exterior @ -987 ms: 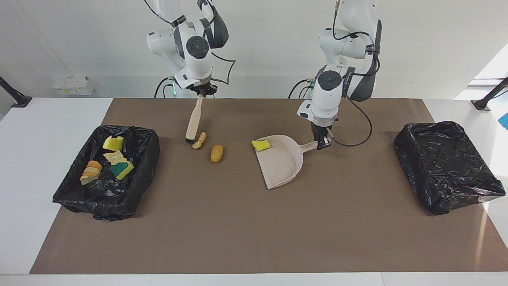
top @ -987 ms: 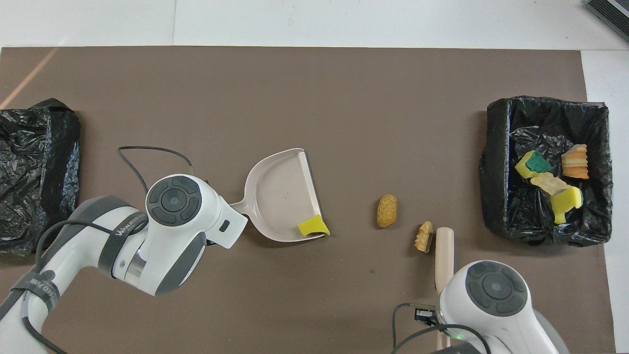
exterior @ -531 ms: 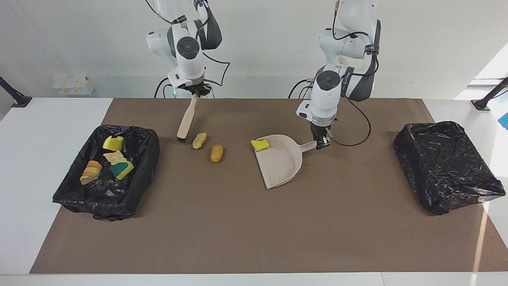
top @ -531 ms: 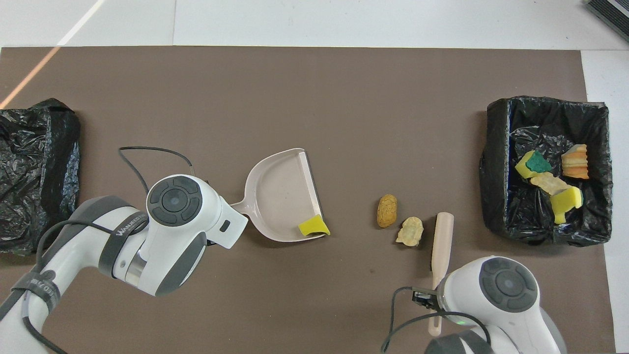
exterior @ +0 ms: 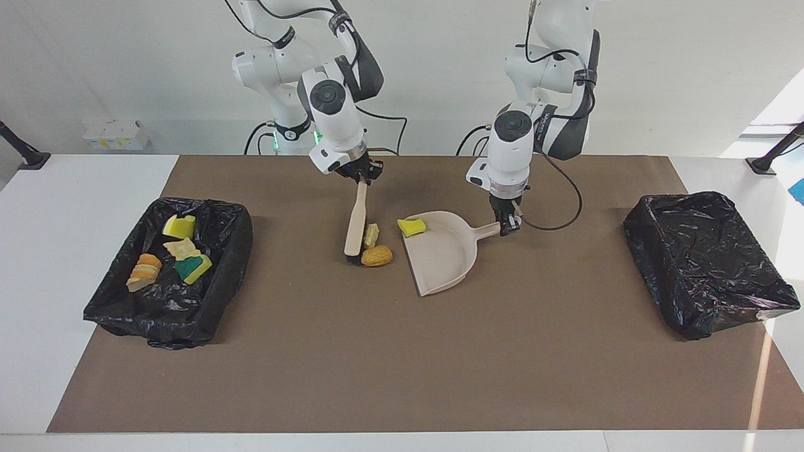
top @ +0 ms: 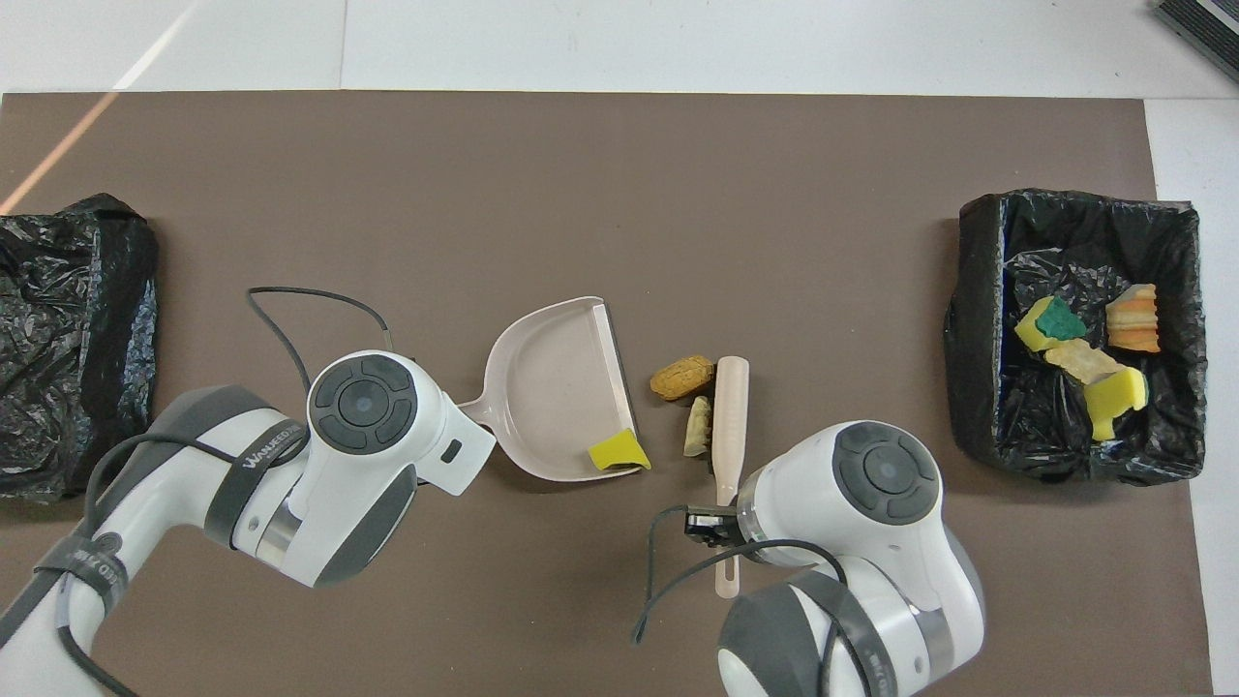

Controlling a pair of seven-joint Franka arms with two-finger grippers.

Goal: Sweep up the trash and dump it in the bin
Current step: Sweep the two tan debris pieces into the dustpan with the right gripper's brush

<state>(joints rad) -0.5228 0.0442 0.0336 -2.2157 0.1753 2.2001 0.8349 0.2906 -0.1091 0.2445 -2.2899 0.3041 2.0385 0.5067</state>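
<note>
My right gripper (exterior: 363, 178) is shut on the handle of a beige brush (exterior: 355, 221) (top: 728, 407), whose bristles rest on the mat. Two pieces of trash lie against the brush on its dustpan side: an orange-brown lump (exterior: 377, 255) (top: 681, 378) and a pale tan lump (exterior: 371, 234) (top: 697, 427). Both sit just off the lip of the beige dustpan (exterior: 443, 254) (top: 552, 382). A yellow sponge chunk (exterior: 411, 226) (top: 618, 452) lies in the pan's corner nearest the robots. My left gripper (exterior: 507, 223) is shut on the dustpan's handle (exterior: 488, 231).
A black-lined bin (exterior: 217, 216) (top: 978, 319) at the right arm's end holds several trash pieces (exterior: 179, 251). Another black-lined bin (exterior: 710, 263) (top: 68, 329) stands at the left arm's end. A cable (exterior: 562, 207) loops from the left wrist.
My right gripper has swept the brush toward the dustpan, pushing both lumps up beside its lip. The left gripper and the dustpan have barely moved.
</note>
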